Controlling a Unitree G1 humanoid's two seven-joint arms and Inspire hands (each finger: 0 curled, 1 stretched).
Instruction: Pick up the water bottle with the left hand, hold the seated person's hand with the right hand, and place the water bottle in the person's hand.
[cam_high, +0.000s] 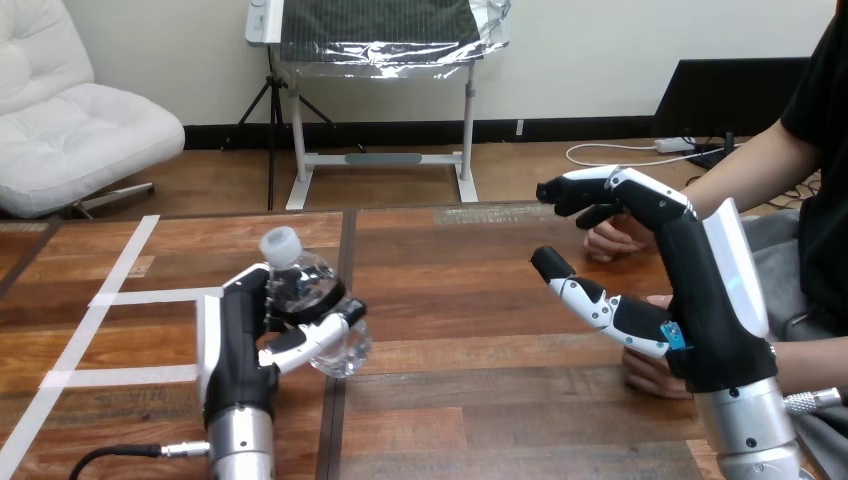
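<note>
The head camera sat high on the robot and looked forward and down across the wooden table (450, 285). It was close: the left hand (235, 345) stood by the near edge at the left, the right hand (715, 300) at the right.

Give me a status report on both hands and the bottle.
Left hand shut on the water bottle, bottle tilted. Right hand open, fingers relaxed, beside the person's hand, not gripping it. Right hand between bottle and person.
</note>
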